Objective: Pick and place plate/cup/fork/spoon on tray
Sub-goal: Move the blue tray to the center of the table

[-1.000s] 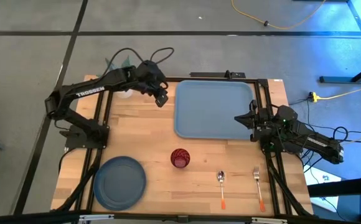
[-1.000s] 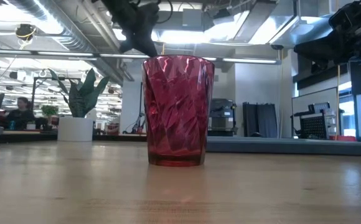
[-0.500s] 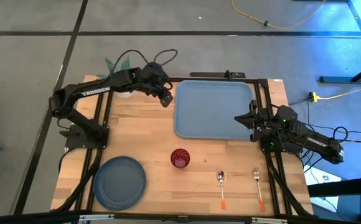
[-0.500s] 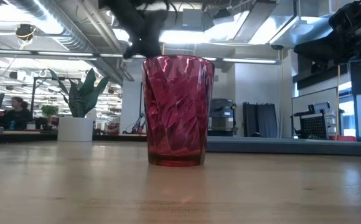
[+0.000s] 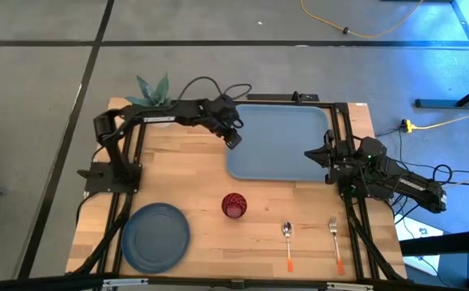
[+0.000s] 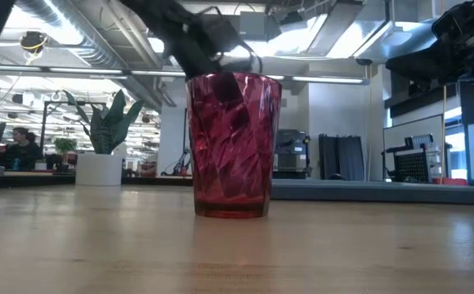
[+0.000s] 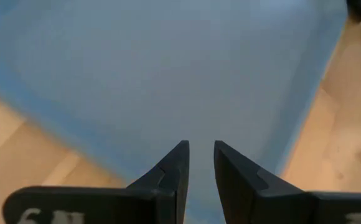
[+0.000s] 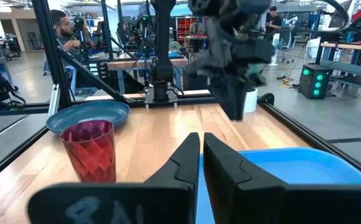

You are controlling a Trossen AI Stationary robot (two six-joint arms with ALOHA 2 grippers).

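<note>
The left arm stretches out low and nearly straight across the worktop [image 5: 178, 170], its left gripper [image 5: 233, 139] tilted down over the 9 o'clock edge of the empty tray [image 5: 279, 145], jaws a narrow gap apart and holding nothing. The right gripper [image 5: 308, 153] waits at the tray's 3 o'clock edge, jaws nearly together and empty. From the tray, the cup [image 5: 234, 205] stands at 7 o'clock, the plate [image 5: 155, 236] beyond it, the spoon [image 5: 288, 242] and fork [image 5: 335, 240] at 5 o'clock.

Left hand [image 7: 199, 163] slightly apart over tray [image 7: 168, 68], empty.
</note>
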